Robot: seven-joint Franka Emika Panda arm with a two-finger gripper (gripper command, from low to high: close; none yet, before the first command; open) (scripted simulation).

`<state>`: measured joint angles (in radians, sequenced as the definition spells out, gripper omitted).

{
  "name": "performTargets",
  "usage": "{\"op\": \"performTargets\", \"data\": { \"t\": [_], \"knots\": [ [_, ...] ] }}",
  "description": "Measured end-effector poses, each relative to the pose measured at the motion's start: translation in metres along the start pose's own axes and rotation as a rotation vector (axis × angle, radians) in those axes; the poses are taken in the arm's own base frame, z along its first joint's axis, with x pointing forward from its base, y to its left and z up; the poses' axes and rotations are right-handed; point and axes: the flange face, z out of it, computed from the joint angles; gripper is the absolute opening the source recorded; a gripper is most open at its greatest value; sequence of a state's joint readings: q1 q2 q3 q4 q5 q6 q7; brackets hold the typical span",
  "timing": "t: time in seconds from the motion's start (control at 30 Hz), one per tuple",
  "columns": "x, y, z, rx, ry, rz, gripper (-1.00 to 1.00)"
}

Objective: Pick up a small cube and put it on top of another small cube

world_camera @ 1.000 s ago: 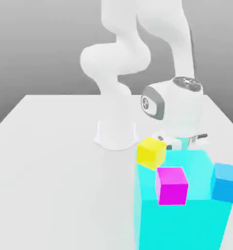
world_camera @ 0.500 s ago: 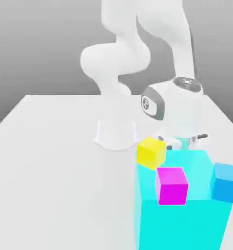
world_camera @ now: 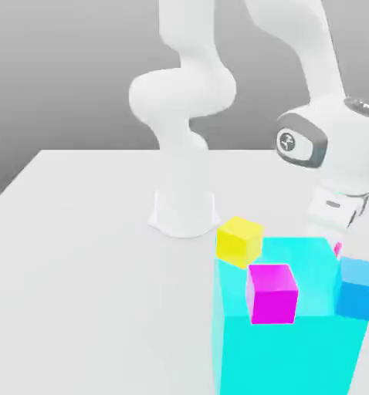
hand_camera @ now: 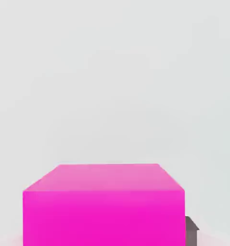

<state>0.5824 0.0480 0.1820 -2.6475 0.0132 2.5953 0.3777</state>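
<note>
So the pale surface point(world_camera: 79, 308) is stretching across the exterior view, and the white arm point(world_camera: 184, 92) is rising from it and reaching over toward that view's right. The big cyan block point(world_camera: 288, 355) is standing up front, hiding some of the surface. The pincer point(world_camera: 332, 241) is pointing down behind the block's far right part and is pinching the pink cube point(hand_camera: 105, 218) — a sliver of pink is peeking out beside it, and the hand view is showing the cube up close, with a dark bit of finger point(hand_camera: 191, 233) sitting right beside it.

Then the other small ones: the blue cube point(world_camera: 361, 289) is overlapping the block's right edge in the exterior view, a second magenta cube point(world_camera: 272, 295) is overlapping its front top edge, and the yellow cube point(world_camera: 239, 242) is overlapping its far left corner — can't really tell from this angle whether they're touching it.
</note>
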Motion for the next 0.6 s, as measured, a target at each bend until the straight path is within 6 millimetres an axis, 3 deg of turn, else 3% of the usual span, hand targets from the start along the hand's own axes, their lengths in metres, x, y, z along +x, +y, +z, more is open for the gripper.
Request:
{"op": "performTargets", "data": {
  "t": [0.1,0.27,0.43,0.6],
  "knots": [
    [0.033,0.008,-0.034,0.013,0.004,-0.027,-1.0],
    [0.087,0.043,-0.101,0.028,0.028,0.027,-1.0],
    [0.129,0.104,-0.167,0.027,0.057,0.184,-1.0],
    [0.152,0.173,-0.235,0.021,0.085,0.351,-1.0]
  ]
}}
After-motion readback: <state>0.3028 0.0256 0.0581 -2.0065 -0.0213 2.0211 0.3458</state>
